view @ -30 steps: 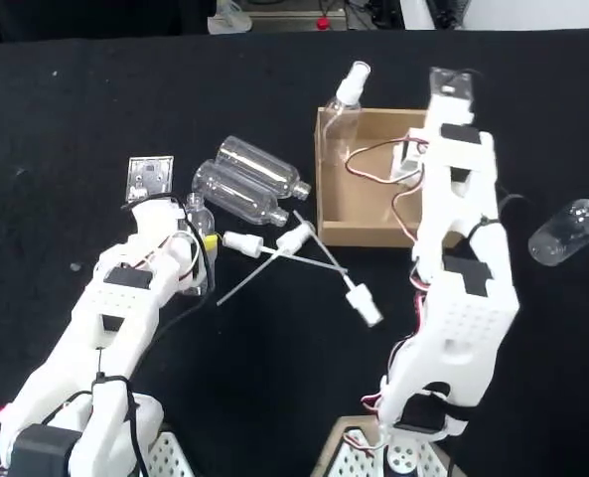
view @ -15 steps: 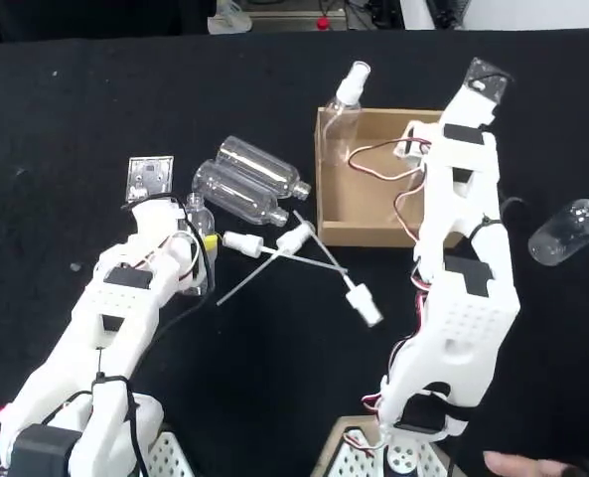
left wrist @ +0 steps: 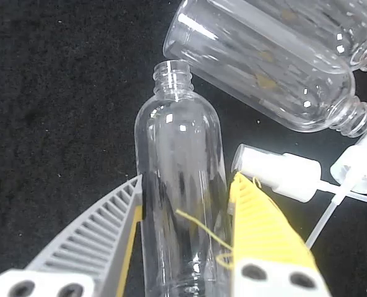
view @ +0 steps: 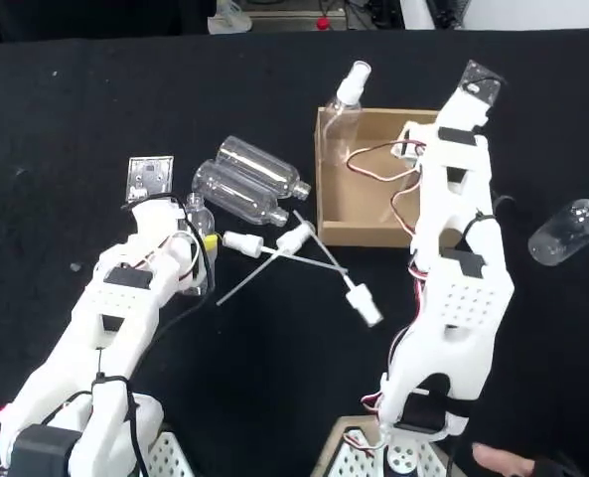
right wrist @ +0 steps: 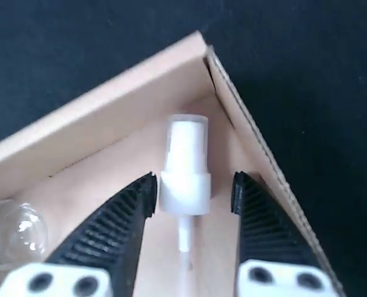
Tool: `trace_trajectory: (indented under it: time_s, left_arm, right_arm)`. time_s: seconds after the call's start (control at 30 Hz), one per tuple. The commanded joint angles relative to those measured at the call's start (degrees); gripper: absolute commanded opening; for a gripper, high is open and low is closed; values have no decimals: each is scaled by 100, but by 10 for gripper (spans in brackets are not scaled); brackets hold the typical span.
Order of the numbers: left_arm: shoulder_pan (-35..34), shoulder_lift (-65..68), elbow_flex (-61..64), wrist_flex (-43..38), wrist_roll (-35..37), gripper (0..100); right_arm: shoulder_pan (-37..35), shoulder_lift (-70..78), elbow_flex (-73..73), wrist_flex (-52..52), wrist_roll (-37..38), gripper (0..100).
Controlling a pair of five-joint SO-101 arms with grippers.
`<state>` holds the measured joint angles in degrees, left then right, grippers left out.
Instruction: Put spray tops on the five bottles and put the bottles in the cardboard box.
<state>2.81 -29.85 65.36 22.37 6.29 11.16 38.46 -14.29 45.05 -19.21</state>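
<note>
**High view:** Against the frame a second earlier, the right arm [view: 451, 209] is found swung slightly toward the far right corner of the cardboard box [view: 359, 211]. The left arm [view: 125, 288] and everything on the table are unmoved. A capped bottle [view: 342, 111] is stood in the box's far left corner. Two bare bottles [view: 249, 181] are laid left of the box, and three loose spray tops [view: 294, 238] lie before it. A stray bottle [view: 567, 231] is left well apart on open cloth at the right.

**Left wrist view:** The left gripper [left wrist: 188, 180] is clamped on an open-necked bottle [left wrist: 180, 142], with a finger pressed to each side. One loose spray top is seen just beside the yellow finger.

**Right wrist view:** The right gripper [right wrist: 192, 185] is held spread. A boxed spray top [right wrist: 184, 154] is framed between its black fingers, with a gap on each side, tight in the box corner.
</note>
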Motion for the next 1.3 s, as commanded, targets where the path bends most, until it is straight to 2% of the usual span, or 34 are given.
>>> trace_trajectory:
  time_s: [0.0, 0.13, 0.23, 0.33, 0.6, 1.07, 1.27]
  left_arm:
    - [-92, -114, -13, -62, -35, 216]
    - [-92, -114, -13, -62, -35, 216]
    - [-92, -114, -13, -62, -35, 216]
    - [-92, -114, -13, -62, -35, 216]
    - [-92, -114, -13, -62, -35, 216]
    - [-92, -114, 4, -62, -35, 216]
    - [-92, -105, 4, -62, -35, 216]
  right_arm:
    - [44, -119, -312, -141, -44, 162]
    - [44, -189, -462, 123, -70, 9]
    - [53, -233, -585, 299, -44, 35]
    - [88, -312, -760, 589, -44, 11]
    - [105, -910, -1147, 1943, -35, 11]
    - [659, -2404, -1165, 3226, 0, 11]
    - [923, -3204, -1121, 4123, 1090, 11]
